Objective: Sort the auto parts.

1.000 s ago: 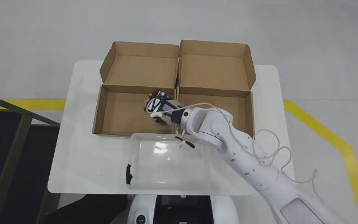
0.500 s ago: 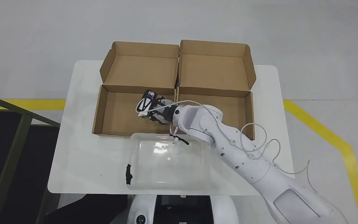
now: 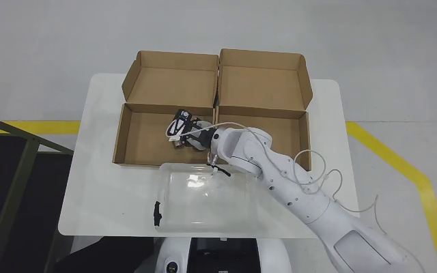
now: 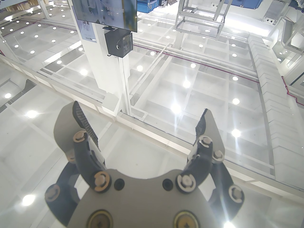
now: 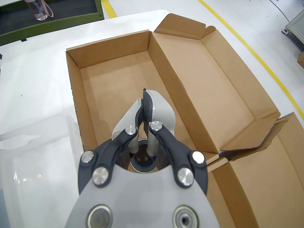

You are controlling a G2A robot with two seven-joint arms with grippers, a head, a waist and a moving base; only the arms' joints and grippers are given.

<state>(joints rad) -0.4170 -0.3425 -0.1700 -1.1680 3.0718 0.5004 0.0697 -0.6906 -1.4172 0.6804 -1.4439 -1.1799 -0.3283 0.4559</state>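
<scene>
Two open cardboard boxes stood side by side on the white desk (image 3: 95,184). The right pincer (image 5: 143,110) hung well above the left box (image 5: 106,84), near the wall beside the right box (image 3: 287,130). Its jaws were closed tip to tip. A dark ring-shaped part (image 5: 142,163) showed just beneath its palm; whether it was gripped or lay on the box floor could not be told. If it was held, the sound move would be to lower it close to the cardboard before parting the jaws, keeping off that wall, so that it neither rolled nor bounced. The left pincer (image 4: 141,109) stood wide open and empty, aimed at a lit ceiling. A clear plastic tub (image 3: 198,198) sat at the desk's near edge. Grey floor with a yellow line (image 3: 382,147) lay around, and a green cart (image 5: 59,17) carried a pink bottle (image 5: 33,1).
</scene>
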